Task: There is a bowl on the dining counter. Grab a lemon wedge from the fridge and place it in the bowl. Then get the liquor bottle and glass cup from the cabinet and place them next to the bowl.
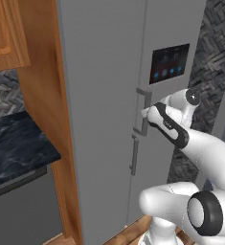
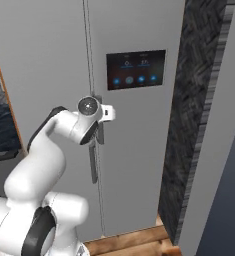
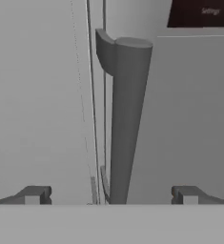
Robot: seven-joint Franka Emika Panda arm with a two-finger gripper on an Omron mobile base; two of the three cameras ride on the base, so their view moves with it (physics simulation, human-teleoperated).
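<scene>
While spread wide, fingers (image 3: 35,194) flanking fridge (image 3: 42,95) handle (image 3: 125,119), not touching

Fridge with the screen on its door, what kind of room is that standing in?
Most likely a home kitchen. A tall grey two-door fridge with a black dispenser panel stands beside a dark marble worktop, with an orange-brown wooden cabinet above it.
</scene>
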